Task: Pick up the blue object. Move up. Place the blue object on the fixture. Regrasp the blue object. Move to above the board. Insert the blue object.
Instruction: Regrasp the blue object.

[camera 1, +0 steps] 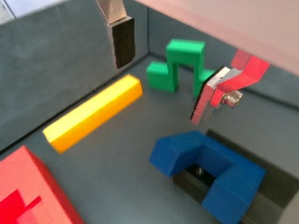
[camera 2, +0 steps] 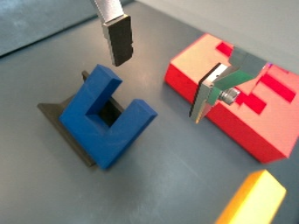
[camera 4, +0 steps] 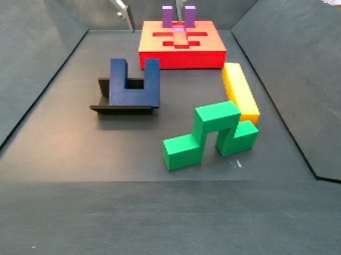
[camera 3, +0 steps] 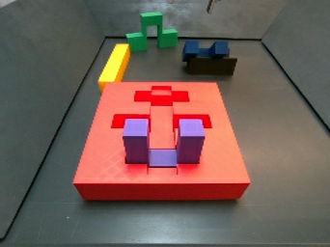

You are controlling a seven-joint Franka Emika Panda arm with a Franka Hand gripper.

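The blue object (camera 2: 105, 121) is a dark blue U-shaped block resting on the dark fixture (camera 2: 56, 116). Both side views show it there too, blue object (camera 4: 134, 85) on fixture (camera 4: 123, 106). My gripper (camera 2: 160, 87) hangs above and just beside it, open, with nothing between its fingers (camera 2: 118, 41). In a wrist view the gripper (camera 1: 162, 87) shows over the grey floor between the blue object (camera 1: 205, 166) and a green block. The red board (camera 3: 116, 154) lies apart from the fixture. Only a finger tip (camera 4: 124, 11) shows at the edge of a side view.
A purple U-shaped block (camera 3: 161, 143) sits in the board's recess. A yellow bar (camera 3: 116, 66) lies beside the board, and a green block (camera 3: 157, 31) stands near the wall. Grey walls (camera 3: 296, 87) close in the floor.
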